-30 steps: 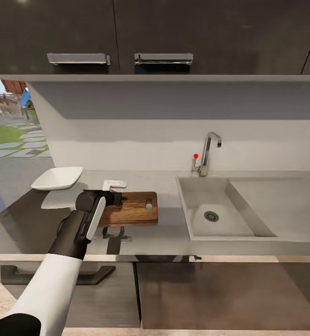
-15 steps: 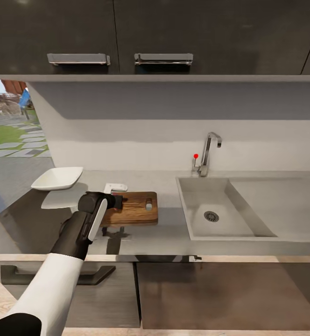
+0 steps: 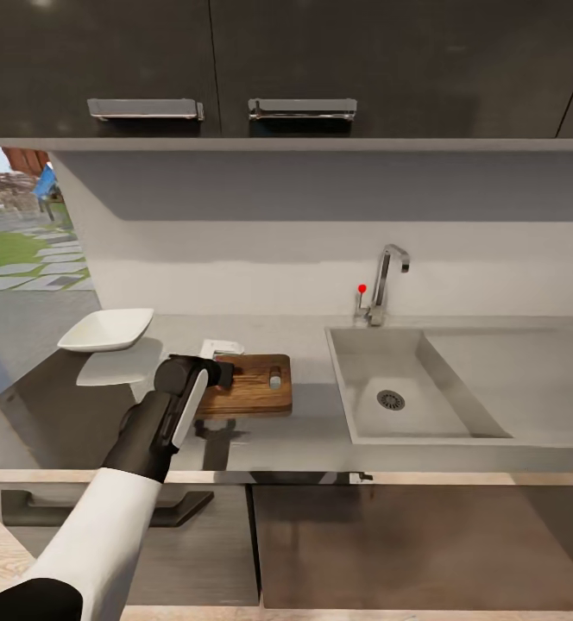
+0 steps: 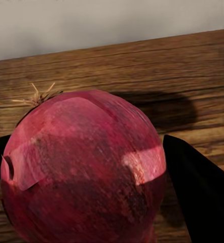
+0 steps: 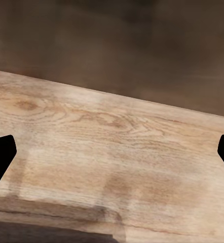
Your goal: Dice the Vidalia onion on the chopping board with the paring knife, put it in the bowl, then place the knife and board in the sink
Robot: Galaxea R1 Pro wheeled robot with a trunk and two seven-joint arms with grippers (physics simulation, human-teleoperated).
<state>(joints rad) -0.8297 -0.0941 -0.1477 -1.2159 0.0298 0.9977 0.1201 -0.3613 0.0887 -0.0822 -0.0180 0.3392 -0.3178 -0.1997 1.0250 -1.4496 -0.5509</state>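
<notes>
Onion (image 4: pixel 84 167), red-skinned, is sitting clenched between the left gripper's (image 4: pixel 91 177) fingers over the chopping board (image 3: pixel 252 384), while the right gripper (image 5: pixel 112 157) is hanging released.

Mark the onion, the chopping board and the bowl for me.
onion (image 4: pixel 84 167), left wrist view, middle of its red skin.
chopping board (image 3: pixel 254 385), head view, bare wood near its middle.
bowl (image 3: pixel 105 330), head view, inside of the white dish.
</notes>
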